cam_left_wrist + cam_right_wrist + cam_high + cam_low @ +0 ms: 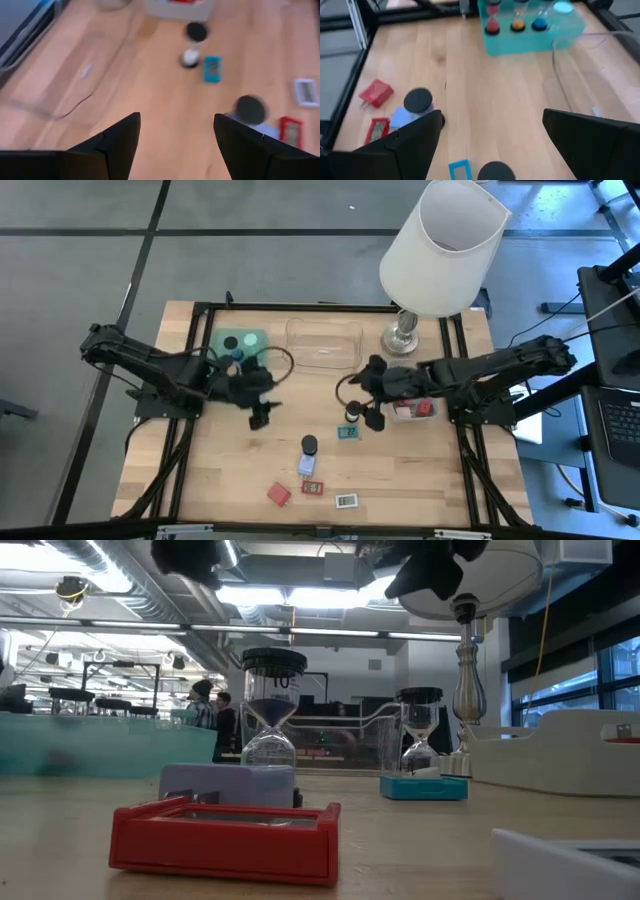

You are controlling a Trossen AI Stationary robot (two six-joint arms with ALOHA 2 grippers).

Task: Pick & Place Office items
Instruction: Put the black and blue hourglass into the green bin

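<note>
The left pincer (259,417) hangs empty with its fingers apart over bare wood left of the worktop's middle. The right pincer (362,418), also spread and empty, hovers just beside a black-capped hourglass (352,414) with a small teal timer near it. The right arm is clearly nearer that upright hourglass. Another hourglass (309,445) and red blocks (279,494) lie toward the front edge, between both arms. The green tray (240,341) at the back already holds several.
</note>
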